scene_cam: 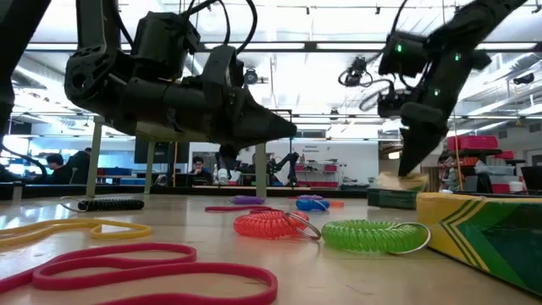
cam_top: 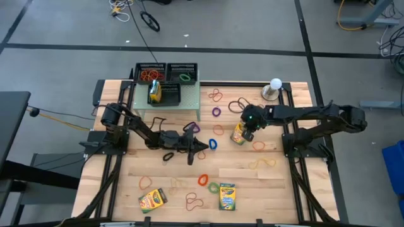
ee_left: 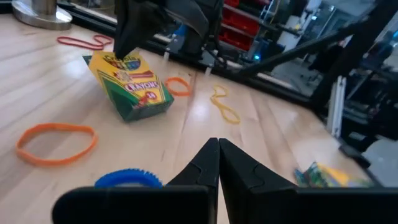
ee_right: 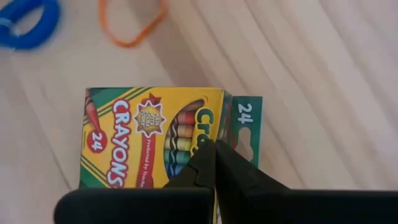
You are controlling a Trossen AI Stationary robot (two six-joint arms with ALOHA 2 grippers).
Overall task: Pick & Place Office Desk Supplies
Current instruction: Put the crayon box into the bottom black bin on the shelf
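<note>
My right gripper reaches down from above onto a yellow-and-green crayon box right of the table's middle, its fingers shut. The box stands tilted, its lower end on the wood. My left gripper hovers shut near the middle, pointing right, beside a blue coiled band. Two more crayon boxes lie near the front edge. Black mesh trays sit on the pale green shelf. Rubber bands lie scattered about. My right gripper meets the crayon box at its upper end, where the yellow front joins the green flap marked 24. It comes from above, pointing down. The shut fingers pinch the box at that end. The box leans, lower end on the table.
A white ball on a grey stand sits at the far right corner. The shelf and two far trays occupy the far left. Orange bands lie around the held box. Bare wood shows at front right.
</note>
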